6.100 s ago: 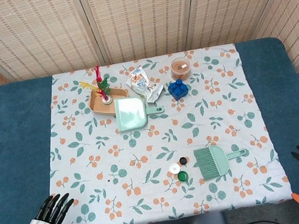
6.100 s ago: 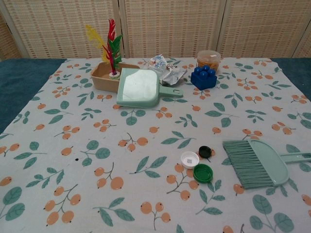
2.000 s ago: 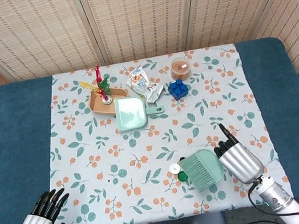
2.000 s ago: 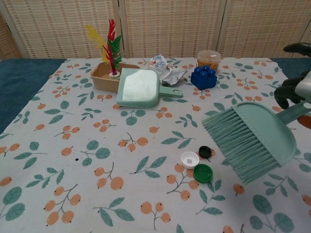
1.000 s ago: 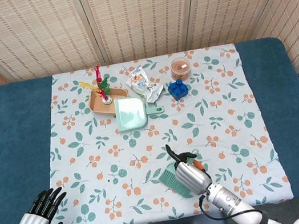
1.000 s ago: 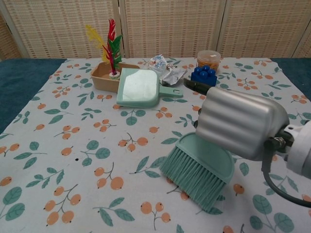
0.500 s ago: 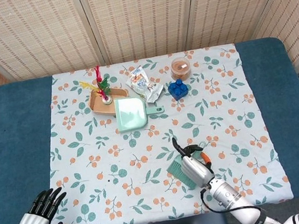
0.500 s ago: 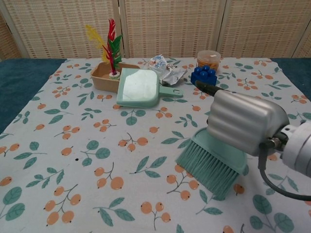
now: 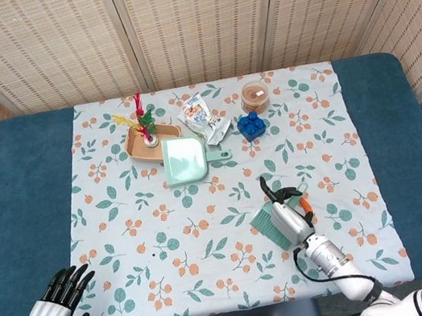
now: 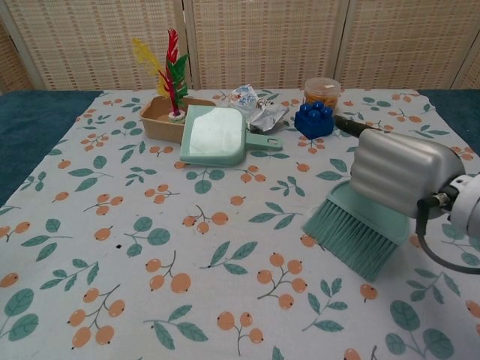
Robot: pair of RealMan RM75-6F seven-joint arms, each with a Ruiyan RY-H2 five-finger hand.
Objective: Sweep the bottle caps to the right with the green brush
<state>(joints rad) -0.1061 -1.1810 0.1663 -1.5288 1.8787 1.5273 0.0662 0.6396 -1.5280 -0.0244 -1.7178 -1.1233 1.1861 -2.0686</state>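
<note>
My right hand (image 9: 291, 222) (image 10: 400, 182) grips the green brush (image 9: 266, 222) (image 10: 352, 234), whose bristles rest on the floral cloth and point toward the near left. In the head view the brush sits right of the cloth's centre, in its near half. No bottle caps show in either view; the spot under the brush and hand is hidden. Over the blue mat at the near left corner, my left hand (image 9: 56, 314) holds nothing and its fingers are spread. It does not appear in the chest view.
A green dustpan (image 9: 185, 160) (image 10: 214, 136) lies at the back centre. Beside it are a wooden tray (image 9: 141, 144) with coloured feathers, a snack packet (image 9: 202, 118), a blue block (image 9: 251, 125) and an orange jar (image 9: 254, 95). Blue mat (image 9: 404, 140) flanks the cloth.
The right hand has dragged the brush to the right across the cloth over the last second. The caps seen earlier near the brush are out of sight. The left hand stays put.
</note>
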